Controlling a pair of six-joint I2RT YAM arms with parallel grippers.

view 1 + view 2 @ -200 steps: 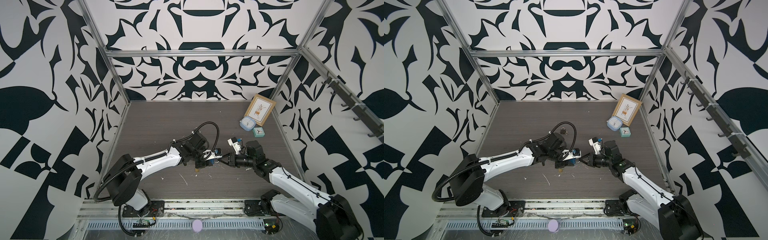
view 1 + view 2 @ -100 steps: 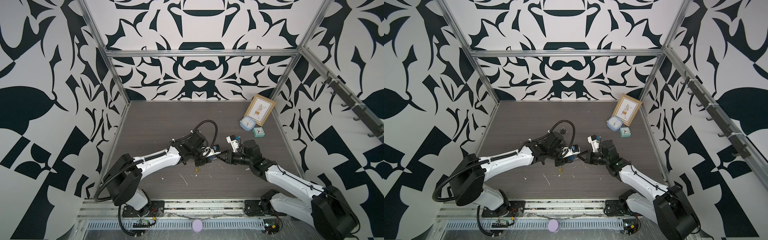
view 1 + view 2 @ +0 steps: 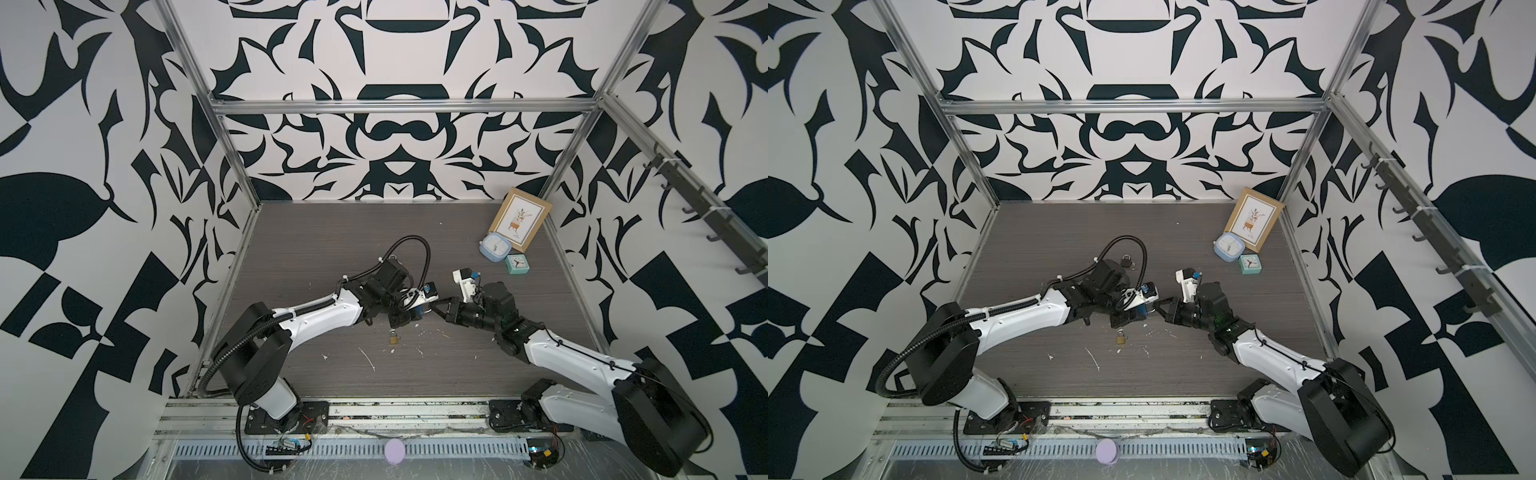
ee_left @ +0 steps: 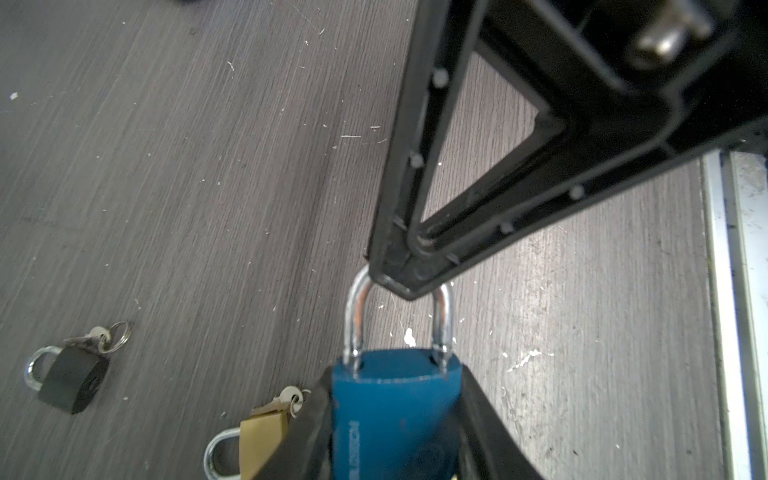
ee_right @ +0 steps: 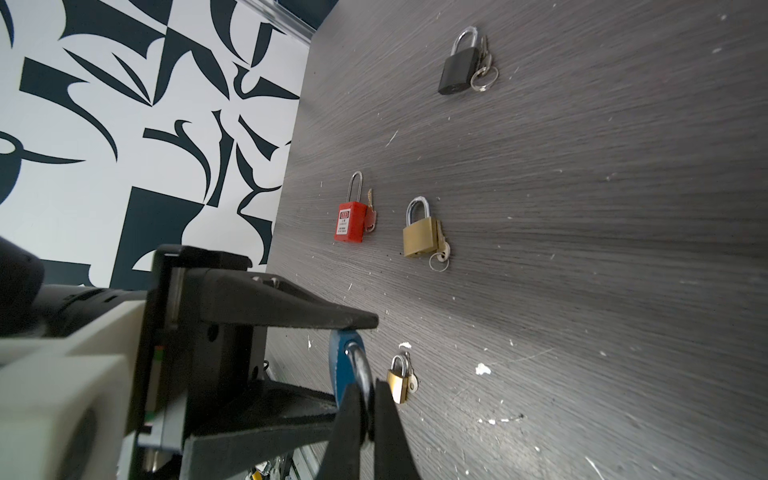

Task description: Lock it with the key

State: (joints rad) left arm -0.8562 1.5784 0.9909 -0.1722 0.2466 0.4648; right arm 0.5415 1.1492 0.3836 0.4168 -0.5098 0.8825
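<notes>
The blue padlock (image 4: pixel 395 399) hangs above the middle of the bench (image 3: pixel 332 249), spanned between the two arms. The left fingers (image 4: pixel 309 436) are clamped on the sides of its body, and the right fingers (image 4: pixel 415 270) are pinched together over the crown of its steel shackle (image 4: pixel 356 316). Its long axis runs straight from one grip to the other, roughly level. The shackle end points toward the right arm, and the keyway end is buried toward the left wrist, out of sight. Both shackle legs meet the top of the body; whether they are latched cannot be told. The body is glossy blue with pale lettering down one face. No key shows in it, so turning one would likely need the right fingers free. A small brass padlock (image 3: pixel 394 338) lies on the bench just below.
</notes>
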